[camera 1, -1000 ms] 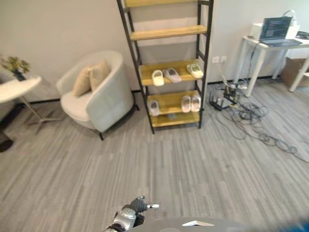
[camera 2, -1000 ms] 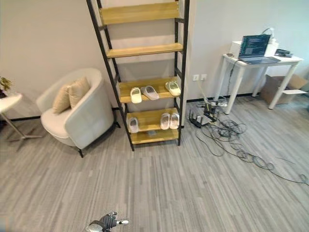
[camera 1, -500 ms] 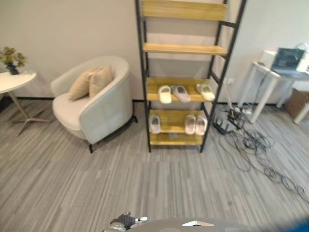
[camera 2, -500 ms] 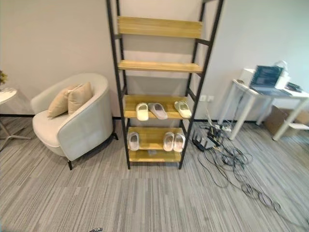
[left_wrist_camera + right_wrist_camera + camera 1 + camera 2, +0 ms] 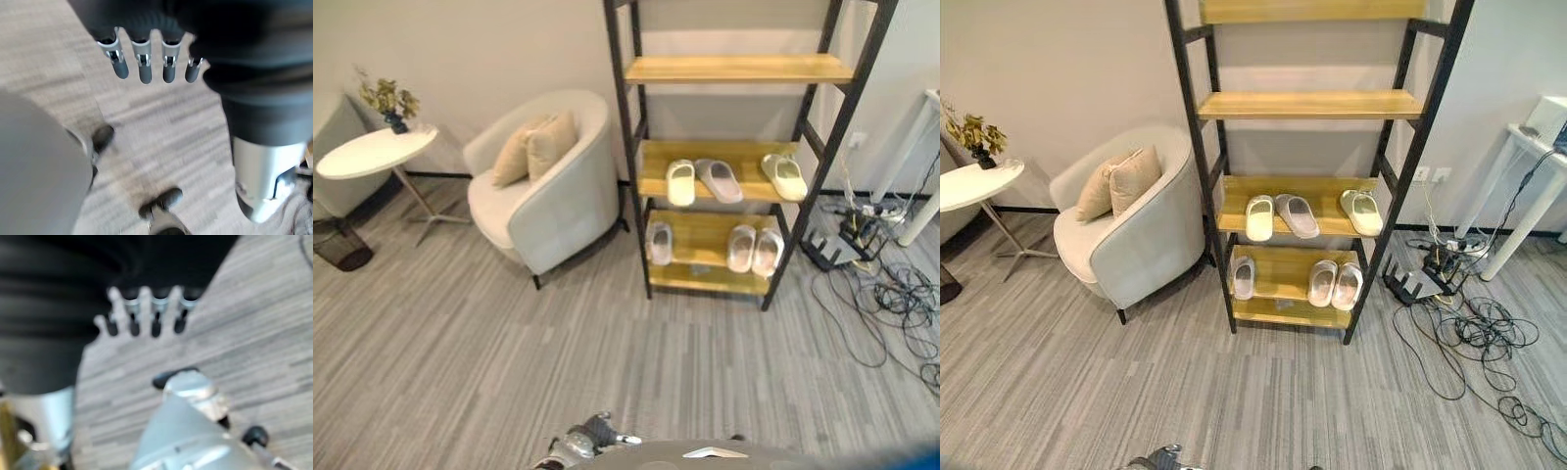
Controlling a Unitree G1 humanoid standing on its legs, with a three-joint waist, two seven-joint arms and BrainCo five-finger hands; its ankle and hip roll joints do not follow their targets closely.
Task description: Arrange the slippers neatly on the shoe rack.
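Left eye view looks down at a tall shoe rack with black legs and wooden shelves, standing against the wall. It is well apart from the robot, across the grey floor.

Six slippers sit on two low shelves. On the upper of these, a cream slipper and a grey slipper lie close together, and the grey one is turned a bit to one side. A pale green slipper sits alone near the far end. On the lower of these, one white slipper is by itself at one end, and a pair of white slippers rests side by side at the other. So I think some are neat and some need to be moved closer and set straight.

Both hands hang low, because nothing is near enough to grab. The left hand has straight, relaxed fingers and holds nothing. The right hand looks the same, with loose fingers and nothing in it.

Beside the rack is a soft armchair with two cushions, and a small round surface with a plant.
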